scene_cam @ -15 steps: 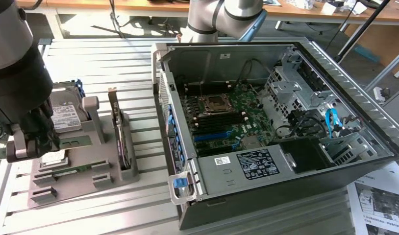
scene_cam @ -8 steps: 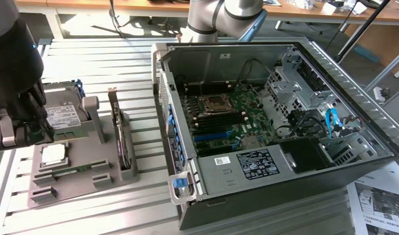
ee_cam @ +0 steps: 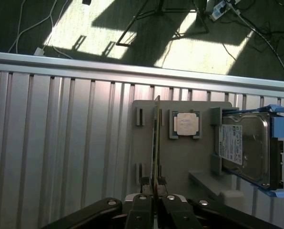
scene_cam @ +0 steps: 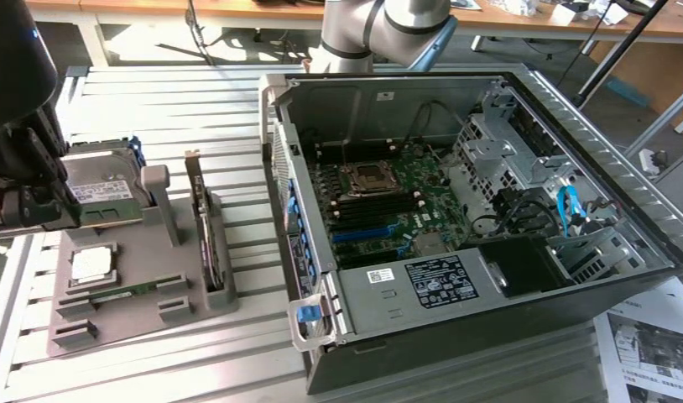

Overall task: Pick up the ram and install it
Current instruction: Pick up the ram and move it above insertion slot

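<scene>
Wrist view: your gripper (ee_cam: 154, 196) points straight down above the grey tray (ee_cam: 199, 160), fingers closed, holding the ram (ee_cam: 156, 133) edgewise.

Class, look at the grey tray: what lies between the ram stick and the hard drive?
The square silver processor chip sits between the ram stick and the hard drive, as the wrist view shows.

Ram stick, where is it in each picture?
Exterior view: the ram is held in the gripper above the grey holder at the exterior view's left, beside the silver chip.
Wrist view: the ram stands edge-on, a thin strip beside the silver chip.
Shared landmark: the silver chip.
</scene>
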`<act>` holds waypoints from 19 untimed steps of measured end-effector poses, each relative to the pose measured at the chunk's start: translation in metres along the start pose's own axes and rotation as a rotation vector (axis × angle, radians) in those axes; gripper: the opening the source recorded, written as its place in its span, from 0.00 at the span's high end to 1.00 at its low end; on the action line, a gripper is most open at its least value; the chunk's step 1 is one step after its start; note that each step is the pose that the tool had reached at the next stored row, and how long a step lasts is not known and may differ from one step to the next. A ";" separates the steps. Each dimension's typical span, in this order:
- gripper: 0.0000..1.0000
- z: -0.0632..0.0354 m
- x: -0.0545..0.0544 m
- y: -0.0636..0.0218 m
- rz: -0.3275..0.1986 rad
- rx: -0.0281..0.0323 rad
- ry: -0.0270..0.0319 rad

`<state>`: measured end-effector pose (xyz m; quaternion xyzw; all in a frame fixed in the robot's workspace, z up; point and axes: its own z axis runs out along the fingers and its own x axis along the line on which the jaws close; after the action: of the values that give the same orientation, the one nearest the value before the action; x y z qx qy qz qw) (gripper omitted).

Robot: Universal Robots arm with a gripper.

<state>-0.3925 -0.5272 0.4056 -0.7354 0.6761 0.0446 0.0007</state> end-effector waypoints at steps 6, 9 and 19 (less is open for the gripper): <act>0.86 -0.0132 -0.001 0.0008 0.000 0.0000 0.0000; 0.86 -0.0152 -0.001 0.0009 0.000 0.0002 -0.0001; 0.86 -0.0156 -0.001 -0.0004 0.000 -0.0003 0.0002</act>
<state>-0.3913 -0.5273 0.4212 -0.7355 0.6761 0.0446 0.0005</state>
